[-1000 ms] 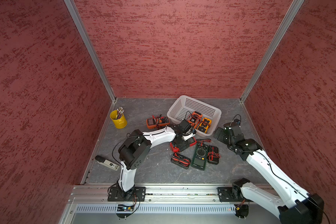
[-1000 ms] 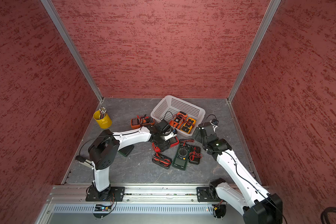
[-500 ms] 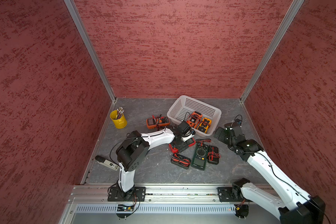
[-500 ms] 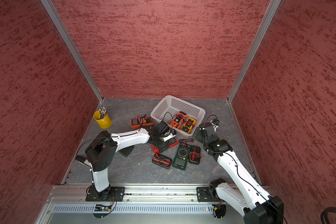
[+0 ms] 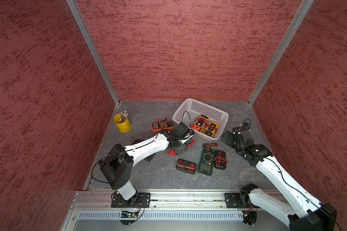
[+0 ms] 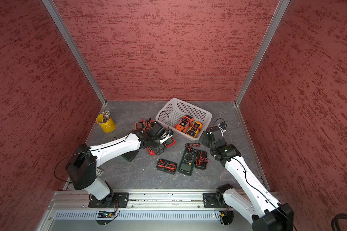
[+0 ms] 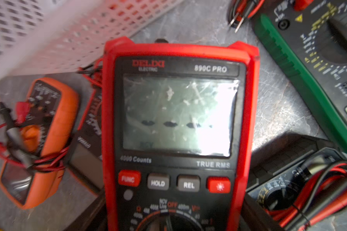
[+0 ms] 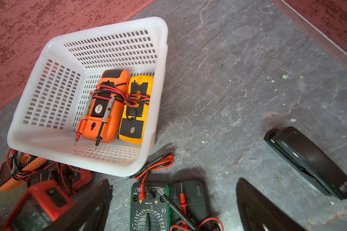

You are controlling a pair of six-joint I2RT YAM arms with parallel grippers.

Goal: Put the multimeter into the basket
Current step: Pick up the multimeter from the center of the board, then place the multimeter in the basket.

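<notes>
Nearby: boxy red multimeter [image 7: 178, 120], perforated white basket [image 8: 48, 94].

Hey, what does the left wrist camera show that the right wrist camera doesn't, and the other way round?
Only left wrist: the brand lettering and buttons on the red rectangular multimeter. Only right wrist: the inside of the white perforated plastic basket, holding an orange multimeter and a yellow multimeter, plus a black stapler-like tool. Both: the red multimeter, the dark green multimeter and the basket's wall.
</notes>
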